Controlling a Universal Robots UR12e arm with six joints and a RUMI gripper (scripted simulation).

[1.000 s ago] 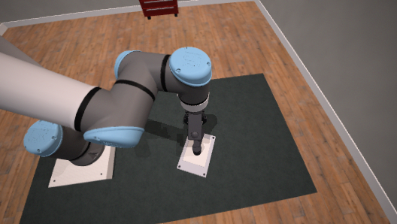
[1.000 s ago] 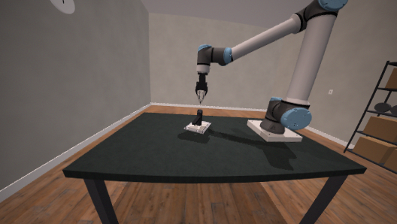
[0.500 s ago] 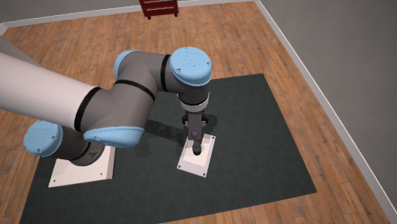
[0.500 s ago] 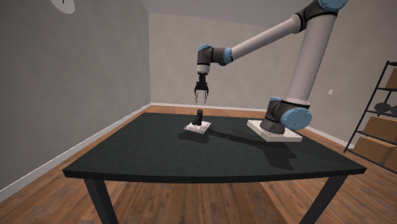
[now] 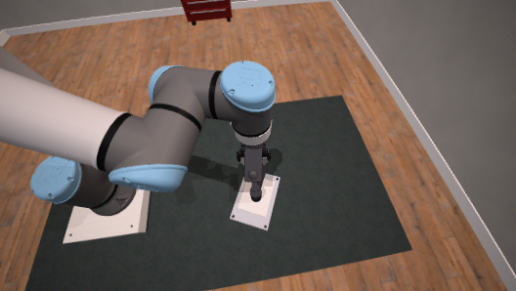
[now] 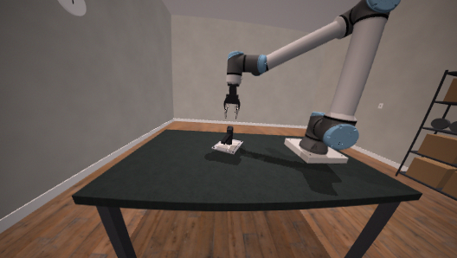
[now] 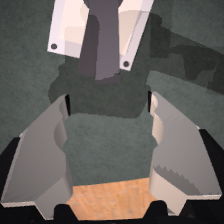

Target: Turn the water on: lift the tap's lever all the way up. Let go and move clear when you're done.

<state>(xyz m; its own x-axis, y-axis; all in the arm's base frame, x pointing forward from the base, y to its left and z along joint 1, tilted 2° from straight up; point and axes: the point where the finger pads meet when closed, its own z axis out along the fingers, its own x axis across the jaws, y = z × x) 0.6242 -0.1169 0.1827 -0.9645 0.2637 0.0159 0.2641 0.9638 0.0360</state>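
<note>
Basically the tool (image 6: 231, 113) hangs well above the bench (image 6: 182, 182), pointing straight down, jaws partly apart with nothing between them; wrist view shows only dark bench top and floor in the gap. The tap (image 6: 228, 135), small and dark, stands on a white plate (image 6: 220, 148) bolted near the middle of the bench, directly under the tool but well apart from it. From the top view the lever (image 5: 256, 187) reads as a short dark bar running out from the tap body over the plate, ending in a rounded tip; its tilt is hard to judge at this size. Judgement: lever is rigid metal on a hinge, light to move but it swings on an arc, so the tool needs to follow that arc rather than pull straight up. Smooth finish, likely slippery. Best hold is probably near the free tip, jaws across the bar's width, or hook under it and push up. Plate looks screwed down, shouldn't shift.
</note>
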